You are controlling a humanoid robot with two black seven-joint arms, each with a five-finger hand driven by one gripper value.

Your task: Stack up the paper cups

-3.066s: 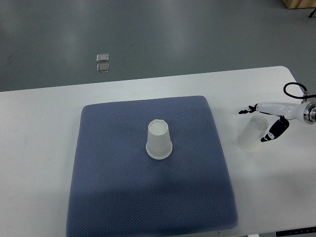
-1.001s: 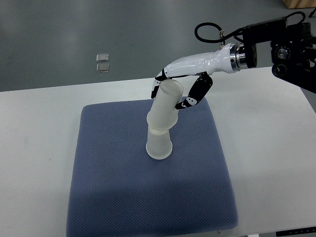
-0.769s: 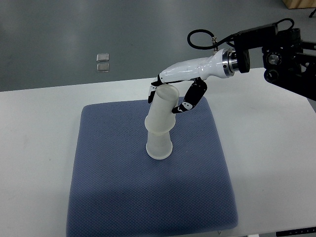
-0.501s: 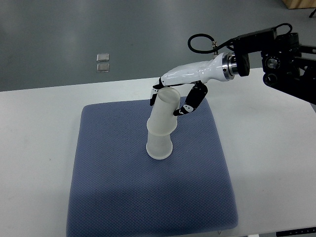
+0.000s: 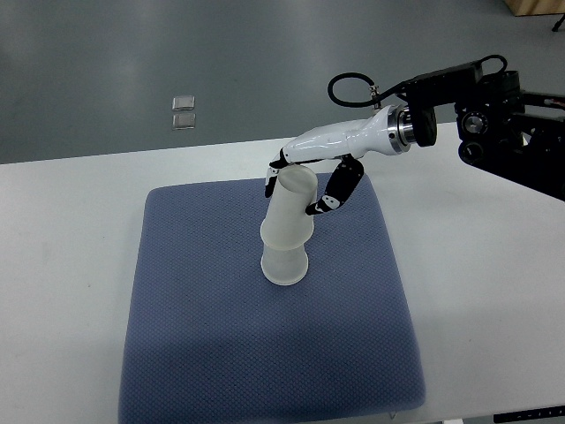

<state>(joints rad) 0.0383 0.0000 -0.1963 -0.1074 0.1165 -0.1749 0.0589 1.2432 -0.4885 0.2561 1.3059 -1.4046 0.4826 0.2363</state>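
Translucent white paper, two cups. Upper cup (image 5: 290,208) inverted, tilted, its top leaning toward the far right, its mouth seated over the closed base of the lower cup (image 5: 284,263). Lower cup inverted too, rim flat on the pad, directly below and slightly nearer than the hand. Nothing seen inside either cup.

Right hand (image 5: 305,185), white shell with black fingertips, closed around the upper cup near its raised end: finger at the far left side of the cup, thumb at the right side. White forearm running back up and right from the hand to a black arm assembly (image 5: 494,119) with a looped black cable (image 5: 349,81).

Blue-grey textured pad (image 5: 265,344), square with rounded corners, spread below the hand and carrying the cup stack near its centre. White table (image 5: 62,265) under the pad, extending to both sides of the hand.

Grey floor (image 5: 177,44) beyond the table's far edge, well behind the hand. Two small pale squares (image 5: 184,111) set in the floor, far left of the hand.
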